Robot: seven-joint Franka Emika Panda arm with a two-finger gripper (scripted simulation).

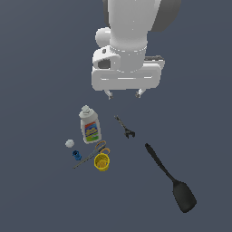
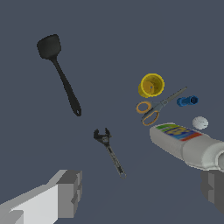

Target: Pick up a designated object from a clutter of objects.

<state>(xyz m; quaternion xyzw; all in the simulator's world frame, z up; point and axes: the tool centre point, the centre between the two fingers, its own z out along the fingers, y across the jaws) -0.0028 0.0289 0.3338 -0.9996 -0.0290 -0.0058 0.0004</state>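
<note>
The pincer (image 1: 123, 94) hangs released in the exterior view's upper centre. The pale ball (image 1: 69, 143) lies lower left, beside the bottle (image 1: 89, 125).

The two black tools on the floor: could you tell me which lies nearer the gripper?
The black wrench, short with open jaws, lies nearer the gripper; the long black spatula is farther.

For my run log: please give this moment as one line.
phase: approach | gripper: open, empty, above clutter | target: pale ball, untouched, beside blue piece and white bottle | contact: none
</note>
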